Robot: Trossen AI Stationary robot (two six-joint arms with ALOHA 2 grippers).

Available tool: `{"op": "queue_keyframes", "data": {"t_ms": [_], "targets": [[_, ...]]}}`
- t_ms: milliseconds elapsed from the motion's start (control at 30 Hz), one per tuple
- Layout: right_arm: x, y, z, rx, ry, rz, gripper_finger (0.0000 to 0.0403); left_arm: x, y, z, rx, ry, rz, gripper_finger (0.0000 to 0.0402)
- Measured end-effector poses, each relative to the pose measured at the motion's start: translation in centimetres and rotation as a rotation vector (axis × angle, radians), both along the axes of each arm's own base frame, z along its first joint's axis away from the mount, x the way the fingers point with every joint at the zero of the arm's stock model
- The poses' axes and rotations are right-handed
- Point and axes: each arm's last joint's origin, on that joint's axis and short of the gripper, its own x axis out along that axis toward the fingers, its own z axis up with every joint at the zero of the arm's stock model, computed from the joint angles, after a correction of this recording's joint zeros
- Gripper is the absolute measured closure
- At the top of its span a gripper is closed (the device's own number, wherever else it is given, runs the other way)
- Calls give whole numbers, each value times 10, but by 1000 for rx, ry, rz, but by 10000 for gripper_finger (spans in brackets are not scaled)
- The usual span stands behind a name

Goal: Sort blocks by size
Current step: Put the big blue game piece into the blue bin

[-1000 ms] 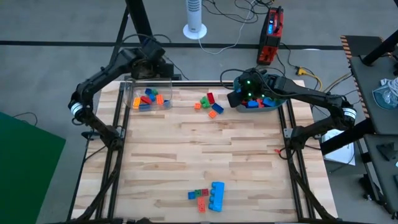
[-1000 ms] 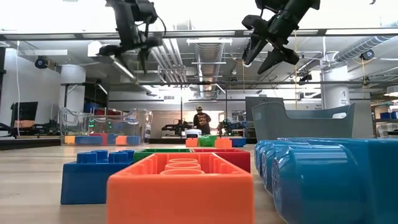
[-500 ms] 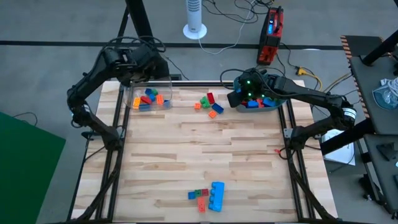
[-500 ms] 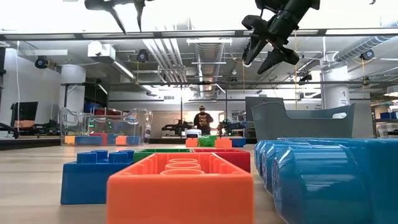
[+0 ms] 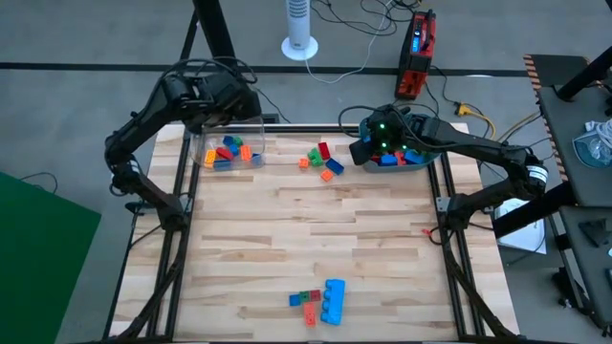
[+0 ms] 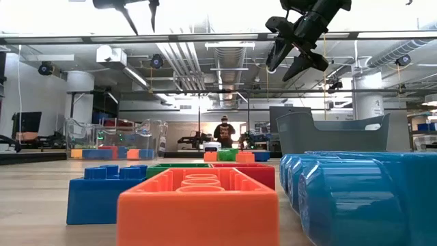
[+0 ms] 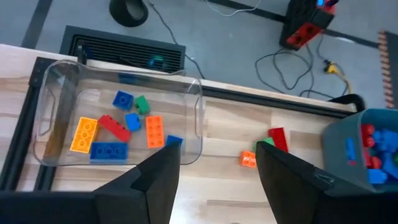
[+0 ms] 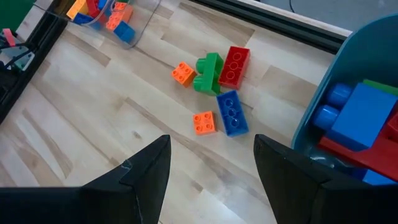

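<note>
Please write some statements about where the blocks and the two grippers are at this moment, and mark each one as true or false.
1. The clear box holds several blocks. True.
2. The left gripper grips a yellow block. False: its fingers are open and empty, above the clear box.
3. A red block lies beside a green block on the table. True.
4. The teal tub is empty. False: blue and red blocks lie in it.
5. The right gripper is open. True.
</note>
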Motion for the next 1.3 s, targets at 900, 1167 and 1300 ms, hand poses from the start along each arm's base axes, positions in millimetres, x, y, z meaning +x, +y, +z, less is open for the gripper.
{"op": "queue_keyframes", "data": {"t_ms": [900,1167,1300], "targets": [[0,0,0,0,0,0,184,38,-49,-29,118,301,-846,206],[1,0,0,0,-1,0,184,-2,-116,-28,96,11,-1287,206],[4,-2,3,-24,-48,-1,184,-23,-145,-35,84,-183,-1255,206]]}}
